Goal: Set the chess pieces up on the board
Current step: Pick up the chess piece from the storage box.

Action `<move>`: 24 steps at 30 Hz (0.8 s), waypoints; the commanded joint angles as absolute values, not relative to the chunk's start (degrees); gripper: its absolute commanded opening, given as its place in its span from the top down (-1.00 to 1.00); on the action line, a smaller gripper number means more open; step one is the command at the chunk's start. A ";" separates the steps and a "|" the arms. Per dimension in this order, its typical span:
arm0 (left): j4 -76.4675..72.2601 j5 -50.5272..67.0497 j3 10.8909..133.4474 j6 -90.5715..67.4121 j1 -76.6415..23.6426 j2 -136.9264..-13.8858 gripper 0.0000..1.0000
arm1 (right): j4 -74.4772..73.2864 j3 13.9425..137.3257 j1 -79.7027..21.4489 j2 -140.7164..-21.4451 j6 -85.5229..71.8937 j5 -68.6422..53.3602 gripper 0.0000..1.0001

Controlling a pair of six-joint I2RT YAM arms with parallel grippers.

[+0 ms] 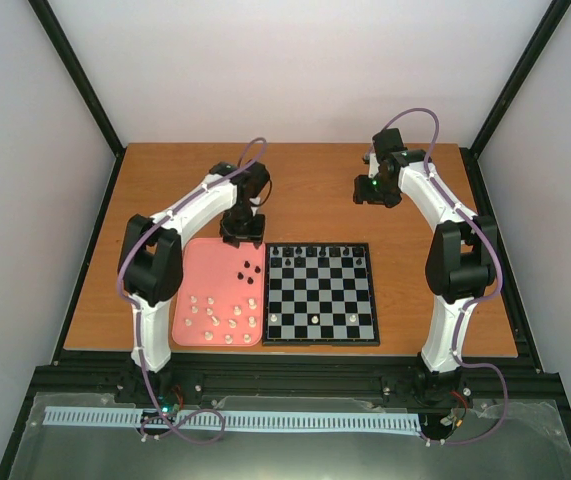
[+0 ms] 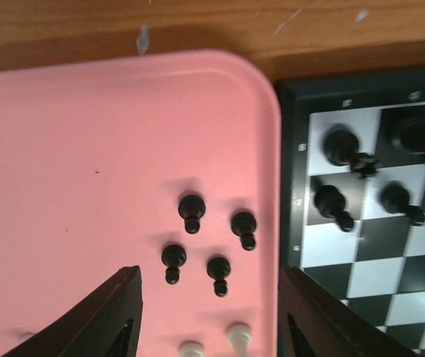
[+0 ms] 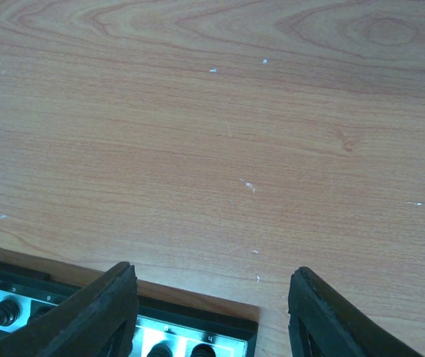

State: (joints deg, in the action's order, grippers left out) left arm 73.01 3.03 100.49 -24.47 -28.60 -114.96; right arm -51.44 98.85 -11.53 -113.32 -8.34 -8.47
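Note:
The chequered board [image 1: 322,294] lies right of a pink tray [image 1: 220,290]. Black chess pieces stand along its far rows [image 1: 317,256] and three cream ones [image 1: 314,318] near its front. In the left wrist view several black pawns [image 2: 191,211] stand on the tray, cream ones [image 2: 237,335] below them, more black pieces on the board [image 2: 335,146]. My left gripper [image 2: 208,316] hovers open over the tray's far right part, empty, above the pawns. My right gripper [image 3: 211,309] is open and empty above bare wood behind the board's far edge [image 3: 197,331].
Several cream pieces [image 1: 223,318] are scattered on the tray's near half. The wooden table [image 1: 295,185] stretches behind board and tray. Black frame rails [image 1: 115,200] run along the table's sides.

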 commanded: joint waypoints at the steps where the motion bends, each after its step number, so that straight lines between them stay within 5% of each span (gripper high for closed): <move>1: 68.32 4.32 96.89 -25.02 -27.42 -115.25 -0.02 | -51.23 98.58 -10.99 -110.99 -7.91 -8.40 -0.11; 24: 64.03 6.78 89.54 -25.69 -26.28 -117.66 0.42 | -51.19 98.15 -10.99 -111.95 -7.82 -8.26 -0.11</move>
State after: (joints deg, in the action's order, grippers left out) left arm 65.30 6.68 88.44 -25.39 -26.89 -116.14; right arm -51.44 98.83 -11.53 -113.32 -8.34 -8.45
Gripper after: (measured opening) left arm 0.291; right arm 0.557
